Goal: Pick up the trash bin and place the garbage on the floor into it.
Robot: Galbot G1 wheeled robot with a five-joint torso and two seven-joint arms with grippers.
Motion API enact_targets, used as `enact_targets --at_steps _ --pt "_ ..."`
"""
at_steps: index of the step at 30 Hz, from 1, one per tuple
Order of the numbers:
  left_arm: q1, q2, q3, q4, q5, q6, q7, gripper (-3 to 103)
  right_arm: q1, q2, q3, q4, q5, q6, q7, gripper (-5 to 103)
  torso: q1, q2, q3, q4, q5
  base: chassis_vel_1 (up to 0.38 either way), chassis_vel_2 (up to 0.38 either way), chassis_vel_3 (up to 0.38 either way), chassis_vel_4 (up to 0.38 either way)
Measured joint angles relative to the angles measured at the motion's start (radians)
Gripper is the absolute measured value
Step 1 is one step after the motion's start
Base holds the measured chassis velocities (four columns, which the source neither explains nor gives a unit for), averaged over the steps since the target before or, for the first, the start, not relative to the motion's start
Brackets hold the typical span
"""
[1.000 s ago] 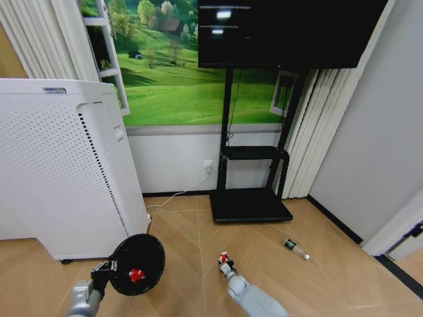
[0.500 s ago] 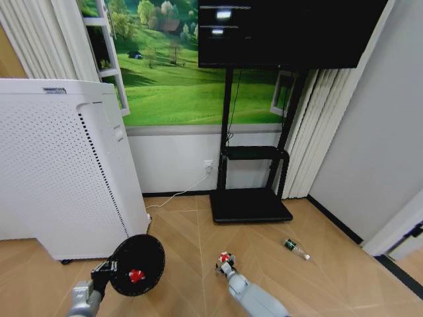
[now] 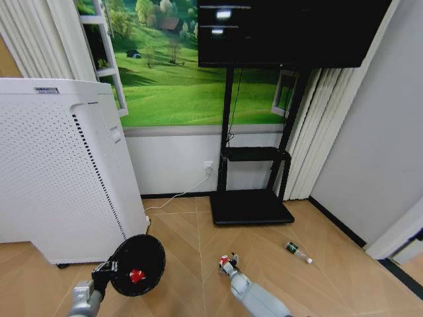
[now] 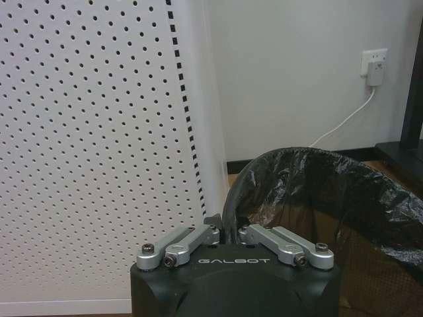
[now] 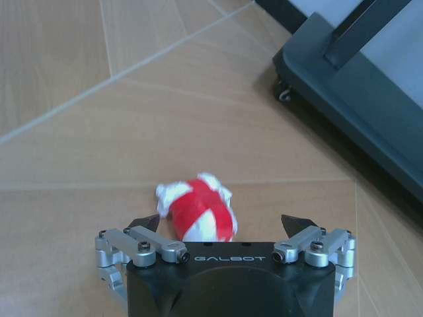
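The right gripper hangs low over the wooden floor with its two dark fingertips spread wide apart. A crumpled red-and-white piece of garbage lies on the floor in the gap between them, closer to one fingertip than the other; no contact is visible. In the head view this same gripper sits at the end of a grey arm reaching in from the lower edge, with the red-and-white piece at its tip.

The left gripper has its fingers drawn together, clamped on the rim of the trash bin, a black round bin lined with a shiny black bag. In the head view the left gripper holds the bin tilted so its opening faces the camera, and a red-and-white item rests inside it.

A small clear bottle with a green label lies on the floor well apart from both grippers, to the right. Just behind the bin stands a tall white perforated appliance. Further back, a black stand carries a dark screen against a wall with a green landscape picture.
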Motion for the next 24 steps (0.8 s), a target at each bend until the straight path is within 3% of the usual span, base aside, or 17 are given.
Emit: enact_targets --at_steps 17,18,20,22,24 --pt "0.008 -0.003 -0.004 -0.009 -0.002 -0.004 -0.001 7 0.016 0.031 -0.004 -0.053 0.004 0.023 -0.016 103 0.0 0.0 0.0 0.0 0.0 0.0 0.0 0.0 0.0" --pt "0.008 -0.003 -0.005 -0.011 -0.003 -0.004 -0.001 7 0.016 0.034 -0.003 -0.056 0.004 0.024 -0.017 95 0.0 0.0 0.0 0.0 -0.0001 0.0 0.0 0.0 0.0" --pt "0.009 -0.002 -0.007 -0.012 -0.003 -0.004 -0.001 7 0.016 0.036 -0.002 -0.058 0.003 0.024 -0.017 95 0.0 0.0 0.0 0.0 0.0 0.0 0.0 0.0 0.0" --pt "0.012 -0.002 -0.01 -0.015 -0.005 -0.005 -0.002 7 0.017 0.041 0.003 -0.063 -0.001 0.025 -0.02 79 0.0 0.0 0.0 -0.0001 0.0 0.0 0.0 0.0 0.0" --pt "0.014 -0.002 -0.011 -0.016 -0.006 -0.004 -0.002 7 0.019 0.044 0.007 -0.07 -0.008 0.029 -0.027 73 0.0 0.0 0.0 0.0 0.0 0.0 0.0 0.0 0.0"
